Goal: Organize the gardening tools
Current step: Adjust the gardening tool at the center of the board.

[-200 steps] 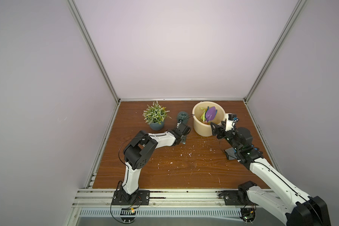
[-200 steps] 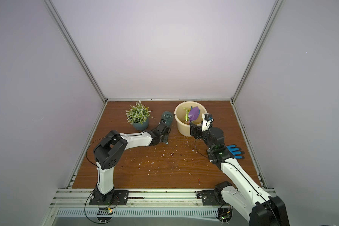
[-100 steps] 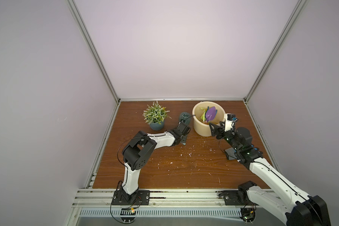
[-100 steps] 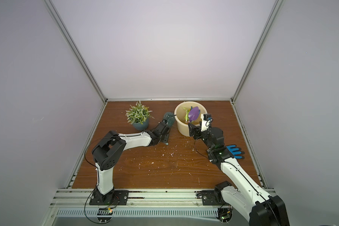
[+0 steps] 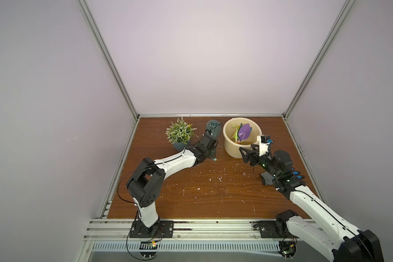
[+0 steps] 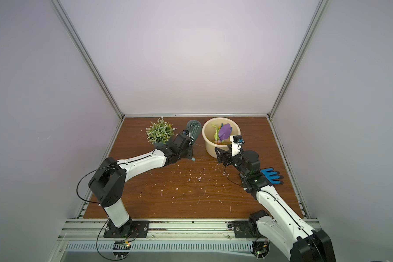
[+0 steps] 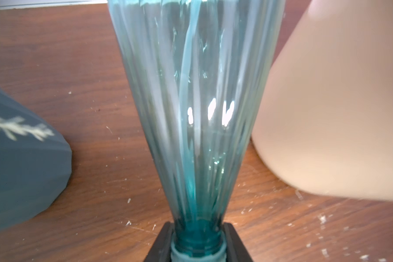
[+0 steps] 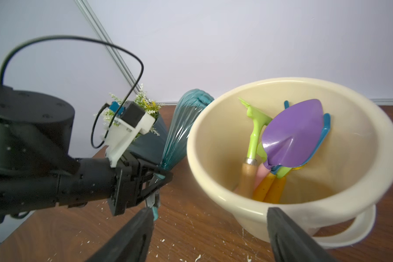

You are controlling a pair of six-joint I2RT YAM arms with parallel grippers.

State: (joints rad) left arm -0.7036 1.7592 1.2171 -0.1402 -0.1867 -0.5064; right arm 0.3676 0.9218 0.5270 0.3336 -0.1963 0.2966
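While the left gripper clamps the neck of the teal spray bottle, the bottle leans base-up just beside the cream tub, close to its wall but not touching it. Inside the tub, the purple trowel, lime-green rake and blue fork stand handles down. The right gripper hangs at the tub's robot-side rim, jaws spread wide, holding nothing.

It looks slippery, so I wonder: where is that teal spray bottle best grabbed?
Grip the teal spray bottle at its narrow neck, jaws closing from either side: the ribbed body likely flares too wide toward its base. The left gripper is shut there.
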